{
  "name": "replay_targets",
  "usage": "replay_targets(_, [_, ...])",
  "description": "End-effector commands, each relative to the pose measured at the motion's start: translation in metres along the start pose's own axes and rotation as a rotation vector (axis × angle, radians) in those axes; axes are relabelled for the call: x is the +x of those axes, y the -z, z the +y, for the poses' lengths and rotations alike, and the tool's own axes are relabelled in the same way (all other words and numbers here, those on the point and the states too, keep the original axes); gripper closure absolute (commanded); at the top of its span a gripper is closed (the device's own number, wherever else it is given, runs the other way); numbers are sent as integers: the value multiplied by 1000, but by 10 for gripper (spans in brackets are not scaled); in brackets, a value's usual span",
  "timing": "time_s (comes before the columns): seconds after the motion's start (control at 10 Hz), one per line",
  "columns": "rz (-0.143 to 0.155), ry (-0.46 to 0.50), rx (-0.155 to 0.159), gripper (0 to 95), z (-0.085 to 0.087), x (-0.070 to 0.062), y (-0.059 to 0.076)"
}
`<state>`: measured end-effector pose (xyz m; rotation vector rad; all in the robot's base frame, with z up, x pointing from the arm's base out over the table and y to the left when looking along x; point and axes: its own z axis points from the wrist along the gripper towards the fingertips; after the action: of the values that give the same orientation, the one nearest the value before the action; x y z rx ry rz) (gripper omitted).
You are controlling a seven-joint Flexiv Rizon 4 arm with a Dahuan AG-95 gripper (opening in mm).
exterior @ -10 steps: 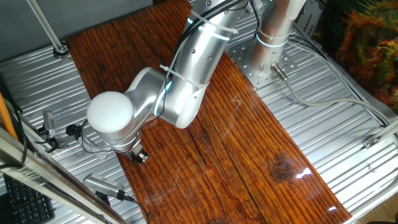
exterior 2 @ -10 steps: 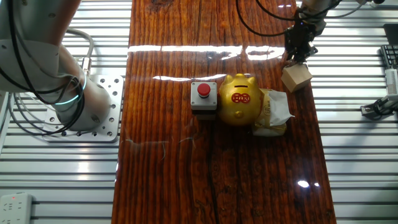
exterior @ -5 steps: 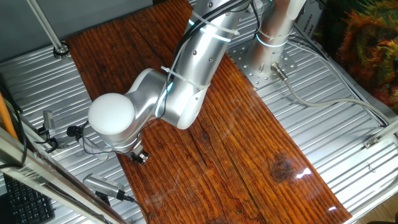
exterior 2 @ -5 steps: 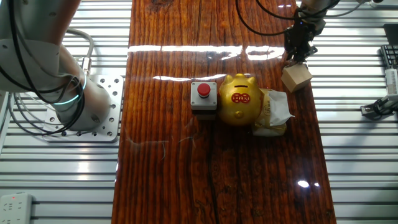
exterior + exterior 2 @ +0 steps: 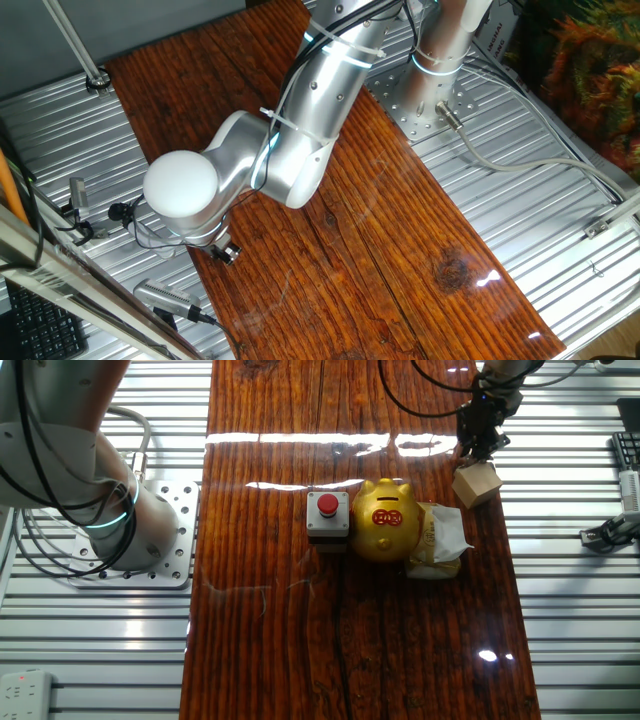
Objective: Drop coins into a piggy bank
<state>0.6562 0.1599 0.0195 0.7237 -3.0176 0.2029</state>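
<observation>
The gold piggy bank point(image 5: 387, 520) stands mid-table, snout toward the far end; the arm hides it in the first fixed view. My gripper point(image 5: 470, 453) is dark and hangs at the far right of the table, its tips down at the top far edge of the light wooden block point(image 5: 477, 485). It is behind and to the right of the pig. I cannot make out whether the fingers are open or shut, and no coin shows. In the first fixed view only the gripper's tip point(image 5: 223, 251) peeks out under the arm's white elbow cap.
A white box with a red button point(image 5: 328, 516) touches the pig's left side. A crumpled cream bag point(image 5: 440, 541) lies against its right side. The arm's base point(image 5: 150, 540) is bolted at the left; the silver arm point(image 5: 290, 140) spans the wooden table point(image 5: 300, 650).
The arm's elbow has shifted very slightly in the first fixed view. The gripper stays at the wooden block; nothing else has moved.
</observation>
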Motion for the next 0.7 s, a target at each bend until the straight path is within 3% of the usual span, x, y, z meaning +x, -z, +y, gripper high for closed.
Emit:
replay_targets(0.1, [0, 2, 3, 760, 0, 0, 0])
replay_targets(0.7, [9, 9, 21, 760, 0, 0, 0])
